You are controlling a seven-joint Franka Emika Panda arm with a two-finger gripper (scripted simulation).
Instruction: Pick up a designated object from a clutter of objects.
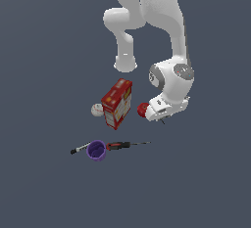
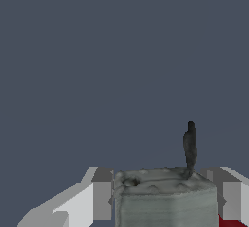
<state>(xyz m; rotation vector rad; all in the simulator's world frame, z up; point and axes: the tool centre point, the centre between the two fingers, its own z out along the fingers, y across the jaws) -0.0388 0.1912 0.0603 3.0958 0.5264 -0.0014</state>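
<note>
Fingers [image 2: 99, 194] show best in the wrist view, so we start there: one grey pad stands on each side of the small light-grey item [image 2: 165, 197], close against its flanks. No gap is visible between pads and item, so we judge the gripper [image 2: 165, 199] narrowed onto it, though actual contact cannot be confirmed. The item's thin dark stem [image 2: 189, 145] rises from its upper face, clear of both pads. A sliver of red [image 2: 228, 222] peeks past one finger, most likely the red round fruit. Beyond that we see only bare grey floor [image 2: 121, 50].

In the exterior view, the arm is bent low with its hand [image 1: 164, 107] down near the floor, just to the exterior view's right of the red round fruit [image 1: 142, 109]. The fingertips and the item are hidden under the hand here; only a thin dark line pokes out below it. The red-and-yellow box [image 1: 117, 103] stands just to the left of the fruit, with the white baseball [image 1: 97, 109] on its far side. Well apart, nearer the camera, lie the purple cup [image 1: 96, 150], the red-handled screwdriver [image 1: 122, 145] and the black-and-white marker [image 1: 78, 149].

As for progress, we judge the reach done and the grasp at or near closure. The lift is what remains, and we see no sign that the item has left the floor.
</note>
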